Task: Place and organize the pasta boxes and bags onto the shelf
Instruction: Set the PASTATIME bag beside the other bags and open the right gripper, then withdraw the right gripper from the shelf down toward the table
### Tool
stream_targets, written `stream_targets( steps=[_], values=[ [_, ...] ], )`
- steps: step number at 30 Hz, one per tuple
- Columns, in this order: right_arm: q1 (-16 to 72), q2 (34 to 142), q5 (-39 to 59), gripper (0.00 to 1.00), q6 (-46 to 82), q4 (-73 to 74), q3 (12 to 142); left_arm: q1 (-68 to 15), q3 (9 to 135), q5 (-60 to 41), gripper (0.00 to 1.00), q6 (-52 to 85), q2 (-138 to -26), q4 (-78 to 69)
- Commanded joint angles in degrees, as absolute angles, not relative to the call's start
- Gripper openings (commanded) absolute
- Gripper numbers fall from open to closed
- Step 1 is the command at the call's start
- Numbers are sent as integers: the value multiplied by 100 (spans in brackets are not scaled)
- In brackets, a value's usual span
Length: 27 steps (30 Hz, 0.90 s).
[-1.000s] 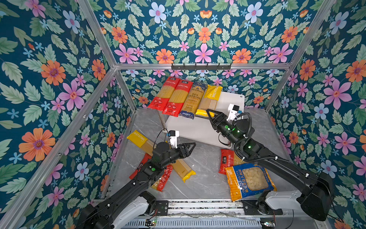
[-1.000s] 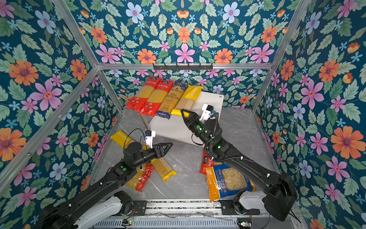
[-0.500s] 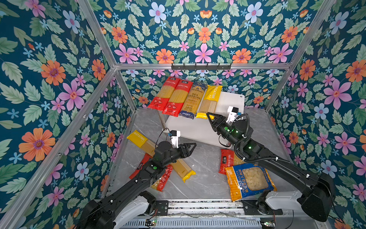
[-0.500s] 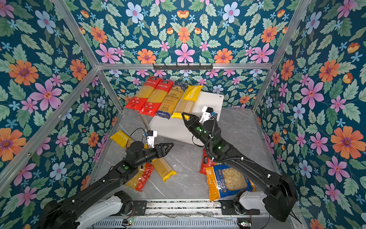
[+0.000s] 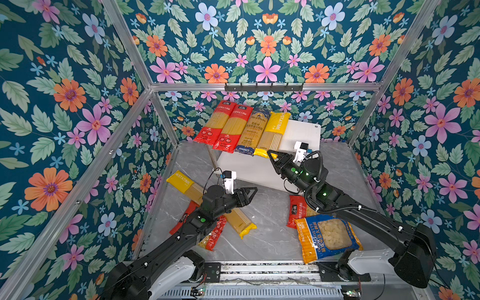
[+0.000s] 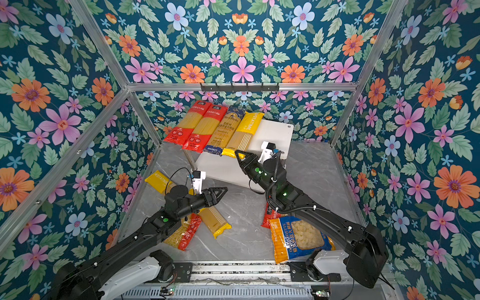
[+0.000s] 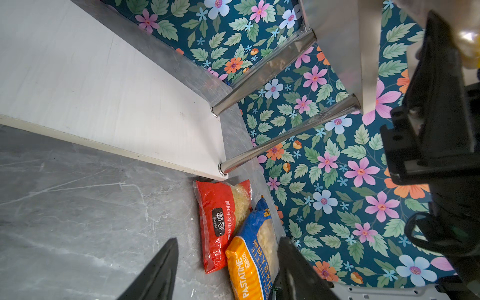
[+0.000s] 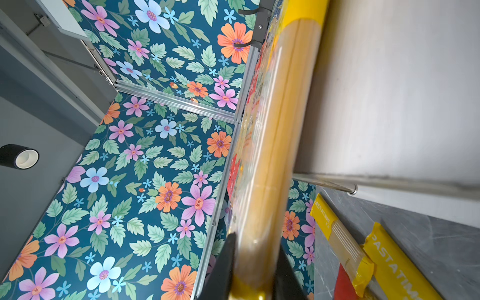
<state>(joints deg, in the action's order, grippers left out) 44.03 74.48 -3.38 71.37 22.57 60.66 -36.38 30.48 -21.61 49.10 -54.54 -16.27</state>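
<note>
Right gripper point(image 5: 271, 154) stretched up to shelf point(image 5: 301, 131) front, pinching near end of yellow pack point(image 5: 273, 131) marked PASTATIME. Left gripper point(image 5: 252, 191) held low and level, jaws spread, empty.

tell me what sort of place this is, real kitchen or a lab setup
Probably a robot test cell, not a real kitchen: floral-wallpaper panels in an aluminium frame, two black robot arms, and a small white chrome-legged shelf holding plastic spaghetti packs.

Four spaghetti packs point(image 5: 231, 127), the PASTATIME pack point(image 5: 272, 135) rightmost, lie on the shelf point(image 5: 302, 132) top's left part; the shells bag point(image 5: 327, 236) lies at the tabletop point(image 5: 270, 207) front right.
</note>
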Motion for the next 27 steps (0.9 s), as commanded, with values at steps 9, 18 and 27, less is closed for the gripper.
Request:
stream_targets(
  steps=[9,18,27],
  values=[
    [4394,7296,-70,57,6815,2212,6059,-3639,3054,-2140,64,4784,-5368,-1636],
    [5183,6955,-327,62,5862,1707,5899,-3639,3050,-1906,63,4599,-5431,-1293],
    [6193,7216,-753,62,5085,1109,5686,-3639,2982,-718,63,4452,-5144,-53]
  ],
)
